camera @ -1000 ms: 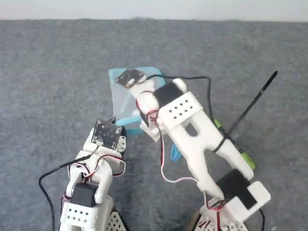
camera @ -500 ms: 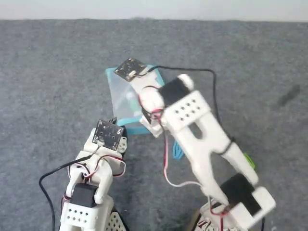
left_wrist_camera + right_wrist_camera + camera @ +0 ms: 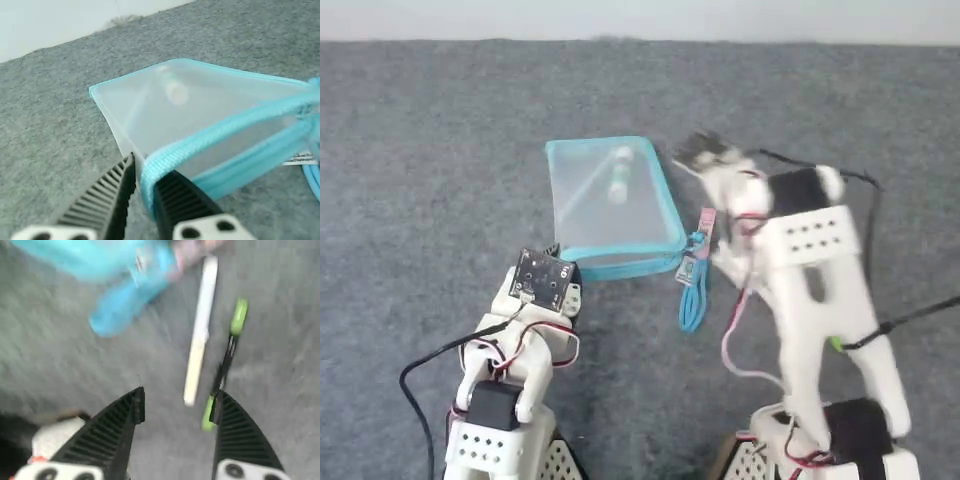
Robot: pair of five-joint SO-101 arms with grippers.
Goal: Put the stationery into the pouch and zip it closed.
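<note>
Pinching the 7 o'clock corner of the translucent, teal-zippered plastic pouch on the grey felt table, the left gripper seemingly anchors it for loading, while the right gripper, spread empty at its 3 o'clock, faces a white pen and green-and-black pen.

pass: carpet left of pouch | blocked: right arm beside pouch, left arm at corner
</note>
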